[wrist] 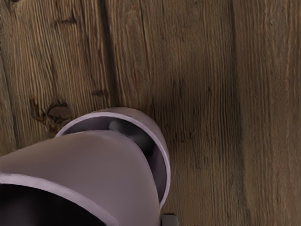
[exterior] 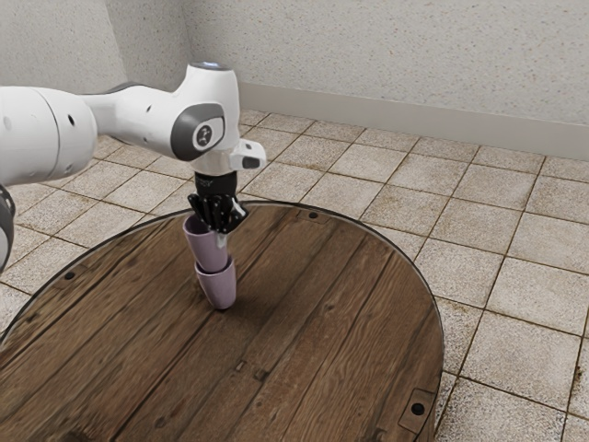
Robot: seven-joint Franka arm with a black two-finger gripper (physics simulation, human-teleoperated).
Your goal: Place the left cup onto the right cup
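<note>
The gripper (exterior: 219,238) points straight down from the wrist, and its black fingers are pinching the wall of the upper cup (exterior: 204,249) at the rim, on the cup's 3 o'clock side in the exterior view. How one finger sits inside the mouth is too dark to make out. This pale purple upper cup leans a little, with its rim tipped toward 11 o'clock. Its narrow base is lowered into the open mouth of the lower cup (exterior: 219,287), which is the same colour. The lower cup stands on its base on the round wooden table (exterior: 313,350). The pair sits toward 12 o'clock from the middle of the table top as the exterior view shows it, near the far rim but not at it. In the wrist view the upper cup (wrist: 89,169) lies large and blurred just under the hand. The rim of the lower cup (wrist: 159,141) rings its far end, and a dark gap inside shows the two walls nested with some slack. A knot (wrist: 59,113) in the planks lies just beside the lower cup's rim. The white arm (exterior: 120,120) reaches in from 9 o'clock of the exterior view. Beyond the table's 12 and 3 o'clock edges lies a tiled floor (exterior: 479,221), which meets a pale wall (exterior: 414,46).
</note>
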